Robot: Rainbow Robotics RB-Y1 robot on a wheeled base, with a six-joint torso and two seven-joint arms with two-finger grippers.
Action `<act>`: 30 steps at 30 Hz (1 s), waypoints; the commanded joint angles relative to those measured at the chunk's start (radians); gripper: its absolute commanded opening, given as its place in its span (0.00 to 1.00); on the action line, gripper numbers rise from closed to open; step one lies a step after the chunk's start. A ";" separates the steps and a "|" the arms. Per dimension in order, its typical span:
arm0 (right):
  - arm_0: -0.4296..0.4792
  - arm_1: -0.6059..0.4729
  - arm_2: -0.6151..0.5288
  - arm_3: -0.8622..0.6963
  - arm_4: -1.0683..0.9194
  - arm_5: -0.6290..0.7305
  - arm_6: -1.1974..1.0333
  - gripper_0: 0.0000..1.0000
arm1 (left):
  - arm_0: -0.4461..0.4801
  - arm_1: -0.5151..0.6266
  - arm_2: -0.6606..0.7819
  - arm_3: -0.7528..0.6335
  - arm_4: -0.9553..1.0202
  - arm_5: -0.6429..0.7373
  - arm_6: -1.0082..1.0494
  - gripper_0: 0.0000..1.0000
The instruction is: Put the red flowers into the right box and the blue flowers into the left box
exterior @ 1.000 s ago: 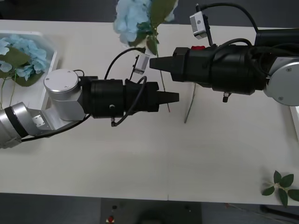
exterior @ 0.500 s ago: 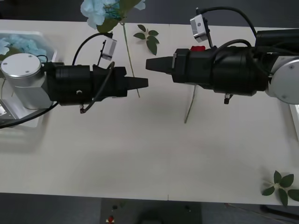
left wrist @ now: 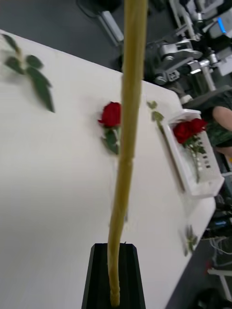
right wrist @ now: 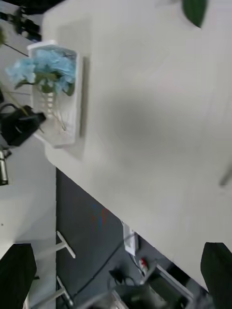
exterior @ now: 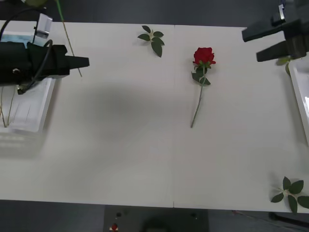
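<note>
My left gripper (exterior: pixel 85 62) hovers by the left box (exterior: pixel 29 113), shut on the thin stem of a blue flower (exterior: pixel 66 36); the bloom is above the frame. In the left wrist view that pale stem (left wrist: pixel 126 120) rises from the shut black fingers (left wrist: pixel 99 277). More blue flowers (right wrist: pixel 46 70) lie in the left box (right wrist: pixel 72 113). One red rose (exterior: pixel 203 55) lies mid-table, stem pointing toward me. Other red flowers (left wrist: pixel 188 129) rest in the right box (left wrist: pixel 186 176). My right gripper (exterior: pixel 252 44) is open at the far right, above the table near the right box (exterior: pixel 300 94).
A loose leaf sprig (exterior: pixel 151 37) lies at the table's back centre and another leaf sprig (exterior: pixel 291 192) at the front right corner. Bare tabletop stretches between the rose and the left box. Beyond the table's far side stand chairs and equipment.
My left gripper has swung left with the blue flower, from mid-table to the left box. My right arm has pulled back to the far right, uncovering the rose, and its fingers now stand apart.
</note>
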 commanded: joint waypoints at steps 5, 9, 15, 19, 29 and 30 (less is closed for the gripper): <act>-0.130 0.118 -0.019 0.058 0.341 0.212 -0.305 1.00 | -0.001 0.161 0.018 0.193 0.007 0.037 -0.045 0.00; -0.165 0.208 0.018 0.058 0.493 0.189 -0.438 1.00 | 0.003 0.168 0.018 0.348 0.007 0.127 -0.063 0.00; -0.184 0.314 0.146 0.061 0.690 0.034 -0.582 1.00 | -0.003 0.148 0.018 0.583 -0.025 0.246 -0.167 0.00; -0.184 0.385 0.244 0.118 0.823 -0.078 -0.637 1.00 | -0.024 0.110 0.018 0.720 -0.171 0.310 -0.201 0.00; -0.184 0.549 0.366 0.363 1.053 -0.308 -0.676 1.00 | -0.026 0.087 -0.025 0.735 -0.409 0.318 -0.126 0.00; -0.184 0.560 0.365 0.382 1.072 -0.322 -0.679 1.00 | -0.026 0.084 -0.042 0.735 -0.409 0.318 -0.106 0.00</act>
